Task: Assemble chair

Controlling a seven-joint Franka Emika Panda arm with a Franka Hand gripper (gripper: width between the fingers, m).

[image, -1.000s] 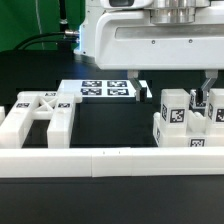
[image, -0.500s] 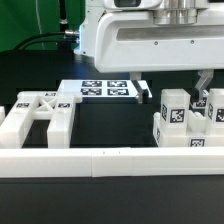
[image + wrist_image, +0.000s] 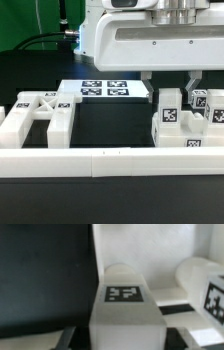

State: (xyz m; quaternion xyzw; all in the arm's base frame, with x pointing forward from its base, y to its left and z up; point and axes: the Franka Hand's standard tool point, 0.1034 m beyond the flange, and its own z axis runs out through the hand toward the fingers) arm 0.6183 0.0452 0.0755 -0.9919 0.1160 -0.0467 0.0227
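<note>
A white chair post (image 3: 168,108) with a black-and-white tag stands upright in a cluster of white tagged chair parts (image 3: 195,128) at the exterior view's right. My gripper (image 3: 169,90) is over the top of this post, with one finger on each side of it. In the wrist view the post (image 3: 124,293) fills the space between my dark fingers (image 3: 68,336). The gripper (image 3: 125,341) is closed on the post. A white chair frame with crossed braces (image 3: 40,110) lies at the exterior view's left.
The marker board (image 3: 105,90) lies at the back centre. A long plain white border rail (image 3: 110,160) runs along the front. The white robot body (image 3: 140,40) hangs over the middle. Another tagged part (image 3: 212,297) stands close beside the post.
The fingers now stand closer together around the tagged post. The post and its cluster have shifted slightly to the exterior view's left.
</note>
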